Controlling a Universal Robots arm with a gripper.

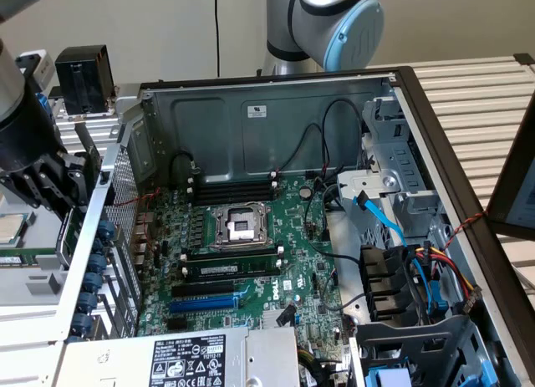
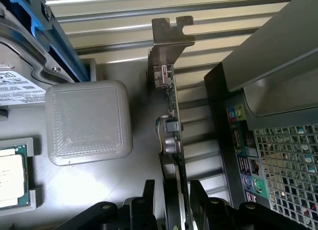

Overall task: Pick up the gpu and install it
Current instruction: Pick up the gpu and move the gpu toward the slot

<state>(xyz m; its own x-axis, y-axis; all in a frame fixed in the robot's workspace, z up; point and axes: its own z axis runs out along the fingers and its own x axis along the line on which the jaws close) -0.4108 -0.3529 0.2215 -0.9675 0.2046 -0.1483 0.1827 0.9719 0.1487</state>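
The gpu (image 2: 171,121) shows edge-on in the wrist view as a thin green card with small components, its silver end bracket (image 2: 170,34) at the far end. My gripper (image 2: 174,202) is open around it, with black fingers (image 2: 148,192) beside both faces. In the exterior view my gripper (image 1: 58,178) hangs outside the open computer case, at that view's left, just beyond the perforated rear wall (image 1: 125,228). The large green motherboard (image 1: 242,253) lies inside the case with a blue slot (image 1: 205,303) near its front.
Left of the card lie a grey square pad (image 2: 88,121) and a CPU in a tray (image 2: 10,175). The case's rear port panel (image 2: 243,160) is close beside the card. Inside the case are a power supply (image 1: 192,358), cables (image 1: 418,270) and a drive cage (image 1: 393,153).
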